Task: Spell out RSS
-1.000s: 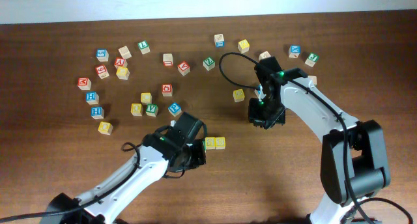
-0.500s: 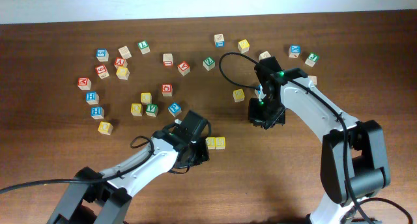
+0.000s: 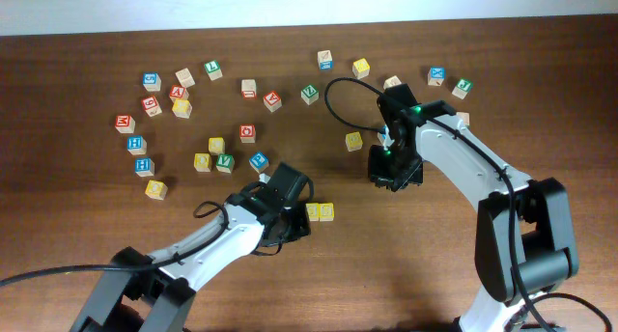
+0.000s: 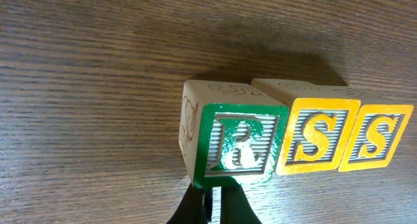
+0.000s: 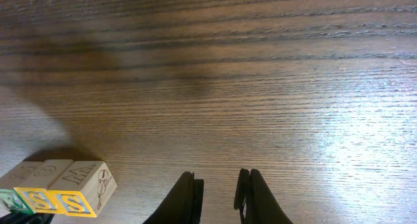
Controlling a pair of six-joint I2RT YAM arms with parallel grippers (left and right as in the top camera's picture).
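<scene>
In the left wrist view the cube with a green R (image 4: 241, 146) stands on the table with its side against two yellow S cubes (image 4: 316, 136) (image 4: 378, 136), and the row reads R S S. My left gripper (image 4: 215, 208) is shut and its tips sit at the R cube's lower edge, holding nothing. In the overhead view the left gripper (image 3: 290, 214) hides the R cube; the S cubes (image 3: 313, 211) (image 3: 327, 211) show beside it. My right gripper (image 5: 218, 195) is open and empty above bare wood, right of the row (image 5: 78, 201).
Several loose letter cubes lie scattered at the back left (image 3: 179, 105) and the back right (image 3: 436, 76). A yellow cube (image 3: 354, 141) lies just left of the right arm (image 3: 454, 158). A blue cube (image 3: 259, 161) lies behind the left gripper.
My left gripper has shifted a little to the right, up to the S cubes. The right arm has not moved.
</scene>
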